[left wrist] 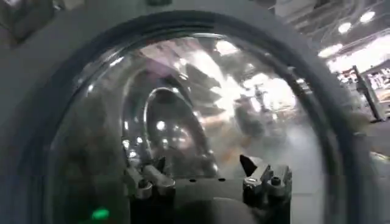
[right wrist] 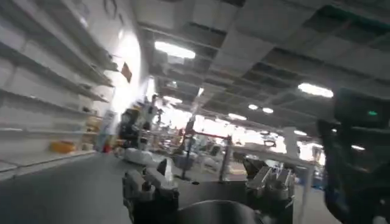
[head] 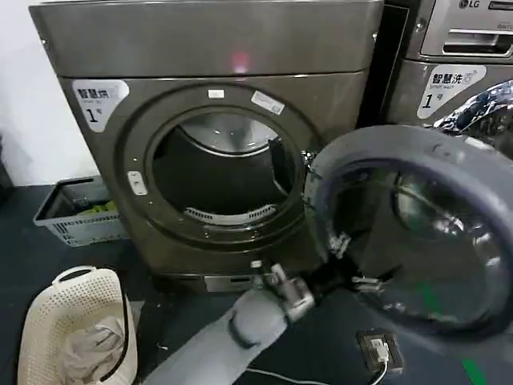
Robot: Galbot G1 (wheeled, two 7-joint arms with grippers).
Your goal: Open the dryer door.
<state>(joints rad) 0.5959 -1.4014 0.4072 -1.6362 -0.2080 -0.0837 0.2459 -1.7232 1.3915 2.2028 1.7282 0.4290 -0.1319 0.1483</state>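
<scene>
The left gripper (head: 346,265) reaches out to the grey inner face of the dryer door (head: 417,233). Its fingers (left wrist: 153,176) are spread apart with nothing between them, and they point at the door's dark glass. One fingertip is right at the door's inner rim, though it is hard to tell if it touches.

The dryer door hangs wide open, swung out to the right side of the bronze-grey dryer (head: 216,144). The round drum (head: 220,164) behind it is dark, and no clothes can be seen inside.

The right gripper (right wrist: 207,182) is up in the air with its fingers apart, facing the room and ceiling lights.

On the floor to the left sits a cream laundry basket (head: 76,329) with a grey cloth (head: 92,349) in it. Behind it is a grey crate (head: 80,212) with something green inside. An LG machine (head: 457,56) stands to the right of the dryer.
</scene>
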